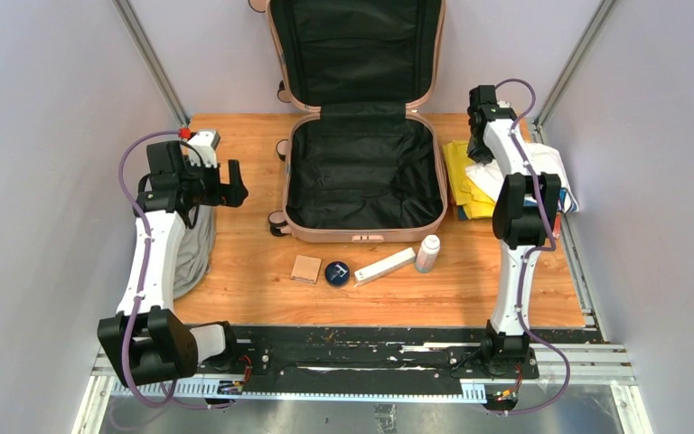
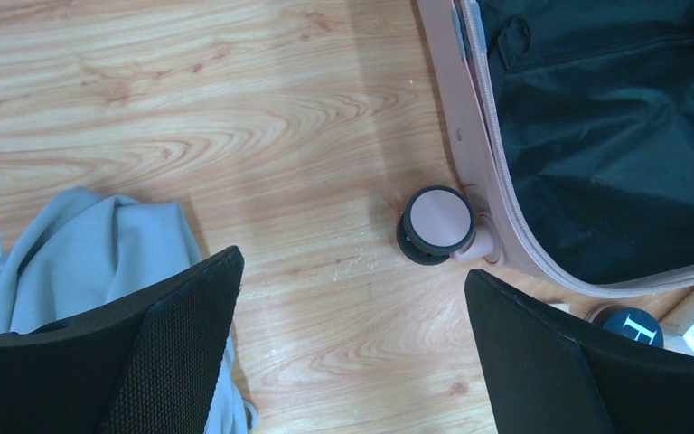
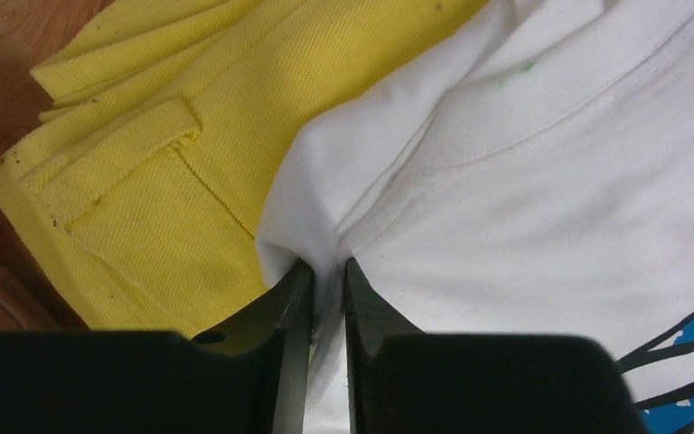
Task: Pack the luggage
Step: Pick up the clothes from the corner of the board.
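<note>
luggage [image 1: 364, 181] at far middle of worktop [image 1: 253, 303], lying open. base shell flat on the wood, lid [image 1: 354, 50] stood up against the back wall, hinge on the far side. only black lining shows in both halves. wheels [image 2: 438, 223] face the left edge, so the long axis runs left to right across the worktop, wheel end left, open side up.

row just off the luggage's near wall, left to right: tan square [image 1: 305, 268], dark round tin [image 1: 337, 273], long white box [image 1: 385, 266], white bottle [image 1: 427, 253] upright.

clothes pile by the right edge, beside the luggage: yellow garment [image 3: 163, 154] under a white shirt [image 3: 524, 181] with blue print.

right gripper [image 3: 325, 267] down on the pile, fingers almost together, pinching a fold of the white shirt's edge.

left gripper [image 2: 352, 280] above the left side of the worktop, jaws spread wide, holding nothing; grey cloth [image 2: 81, 253] under one finger, a luggage wheel near the other.
</note>
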